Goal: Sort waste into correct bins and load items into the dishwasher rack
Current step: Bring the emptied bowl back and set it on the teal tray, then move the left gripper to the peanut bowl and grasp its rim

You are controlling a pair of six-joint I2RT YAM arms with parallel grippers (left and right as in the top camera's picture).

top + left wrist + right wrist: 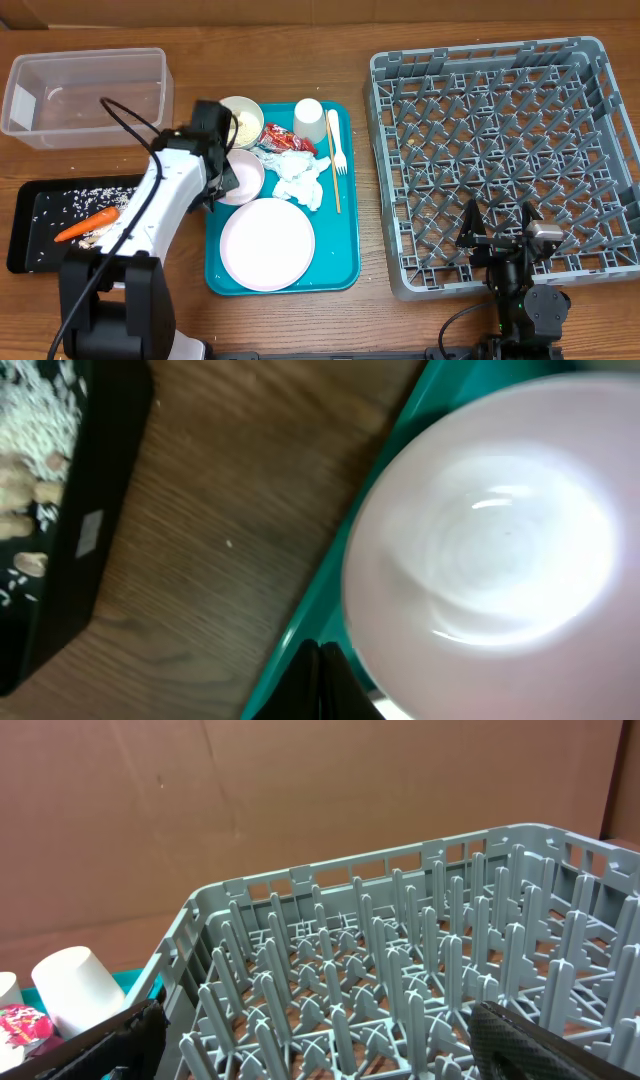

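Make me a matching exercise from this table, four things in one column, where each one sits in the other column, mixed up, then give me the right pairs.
Things
1. orange carrot
2. white plastic fork
3. large grey plastic dishwasher rack
4. clear rectangular plastic tub

Places
A. on the flat teal tray
B. top left of the overhead view
C. in the shallow black tray
D. beside the teal tray, on its right

Pairs: 1-C, 2-A, 3-D, 4-B

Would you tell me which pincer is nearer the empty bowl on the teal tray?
Left. The left pincer is at the rim of the bowl; the right pincer hangs over the rack.
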